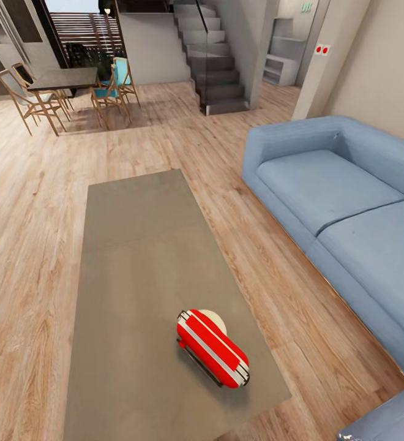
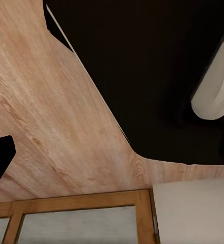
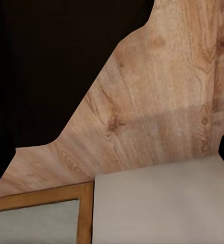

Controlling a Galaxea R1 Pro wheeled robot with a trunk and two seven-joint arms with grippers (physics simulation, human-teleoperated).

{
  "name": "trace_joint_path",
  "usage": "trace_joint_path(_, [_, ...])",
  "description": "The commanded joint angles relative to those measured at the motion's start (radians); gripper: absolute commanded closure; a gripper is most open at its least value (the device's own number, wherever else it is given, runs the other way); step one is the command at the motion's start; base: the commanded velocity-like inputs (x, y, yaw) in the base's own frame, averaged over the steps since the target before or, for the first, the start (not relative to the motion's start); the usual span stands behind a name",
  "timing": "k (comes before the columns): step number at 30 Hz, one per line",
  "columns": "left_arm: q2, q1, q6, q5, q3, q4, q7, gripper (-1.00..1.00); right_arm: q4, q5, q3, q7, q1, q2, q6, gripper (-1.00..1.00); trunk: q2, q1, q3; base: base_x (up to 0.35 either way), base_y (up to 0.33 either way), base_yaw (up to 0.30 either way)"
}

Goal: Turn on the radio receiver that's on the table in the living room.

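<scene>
While the robot is looking down over the long grey-brown bench (image 1: 147,257), the red radio receiver (image 1: 213,348) is lying on its near right part, close to the bench's right edge, with a pale round disc (image 1: 213,318) just behind it. Its long axis is running diagonally, from far-left to near-right, white stripes along it and the thin dark handle (image 1: 199,362) facing the near-left. It is looking like a light, rigid, smooth plastic shell, likely to slide under a push, so steadying the body while pressing the control seems wise. To the right, a blue sofa (image 1: 336,190) is flanking the bench. Neither pincer's state can be told.
</scene>
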Motion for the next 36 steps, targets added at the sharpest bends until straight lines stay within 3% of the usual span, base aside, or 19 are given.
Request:
trace_joint_path(1, [0.000,0.000,0.000,0.000,0.000,0.000,0.000,-1.00,0.000,0.000,0.000,0.000,0.000,0.000,0.000,-1.00,0.000,0.000,0.000,0.000,0.000,0.000])
trace_joint_path(15, [0.000,0.000,0.000,0.000,0.000,0.000,0.000,-1.00,0.000,-0.003,0.000,0.000,0.000,0.001,0.006,-1.00,0.000,0.000,-0.002,0.000,0.000,0.000])
trace_joint_path(36, [0.000,0.000,0.000,0.000,0.000,0.000,0.000,-1.00,0.000,0.000,0.002,0.001,0.000,-0.001,0.005,-1.00,0.000,0.000,-0.034,0.000,0.000,0.000])
